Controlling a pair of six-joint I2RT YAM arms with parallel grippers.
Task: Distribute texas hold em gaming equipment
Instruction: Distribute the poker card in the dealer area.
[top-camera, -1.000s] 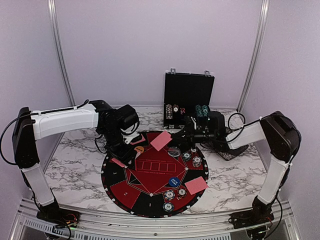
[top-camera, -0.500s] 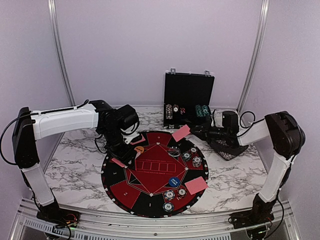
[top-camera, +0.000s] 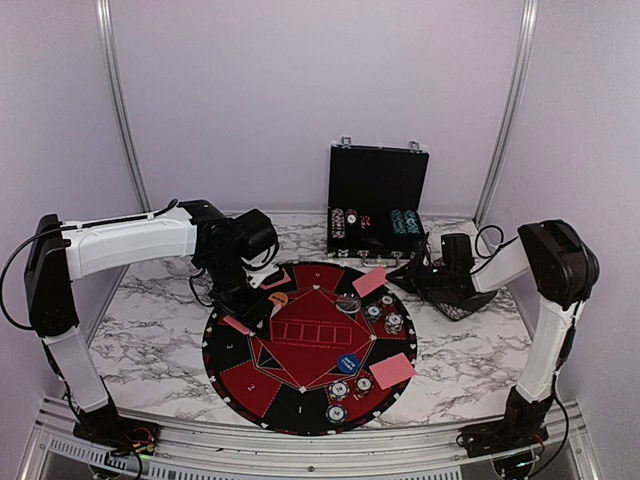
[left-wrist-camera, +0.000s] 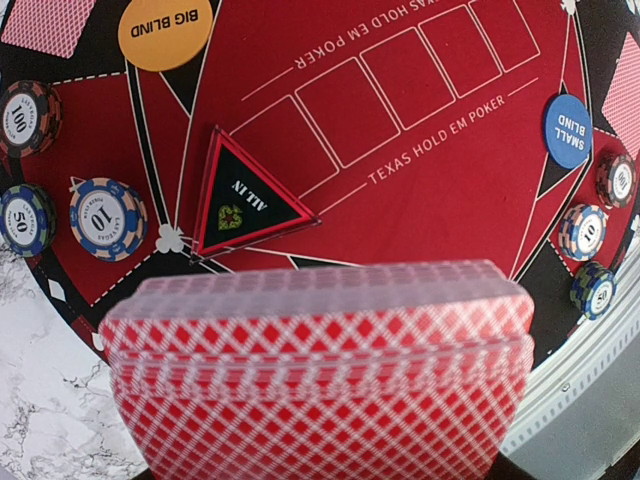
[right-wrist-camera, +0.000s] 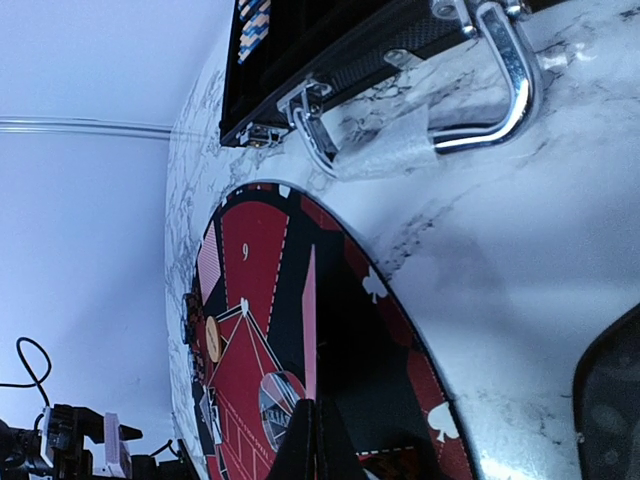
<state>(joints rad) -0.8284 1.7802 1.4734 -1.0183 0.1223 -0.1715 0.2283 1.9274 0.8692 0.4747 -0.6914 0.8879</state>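
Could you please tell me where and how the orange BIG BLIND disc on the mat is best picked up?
Probably by its rim: come straight down onto the orange BIG BLIND disc with fingertips on opposite edges. It lies flat and thin on the mat, with nothing raised to hold, and bare mat shows all around it, so the fingertips should have room.

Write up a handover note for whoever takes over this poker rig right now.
Left tool: shut on the card deck, over the mat's left side.
Right tool: shut on a single card, over the mat's far-right edge.
Done: a dealt card lies on the mat's left, a second card near right; chip piles, big blind and small blind discs are out.
To do: set down the single card, probably deal other seats; more chips sit in the case.
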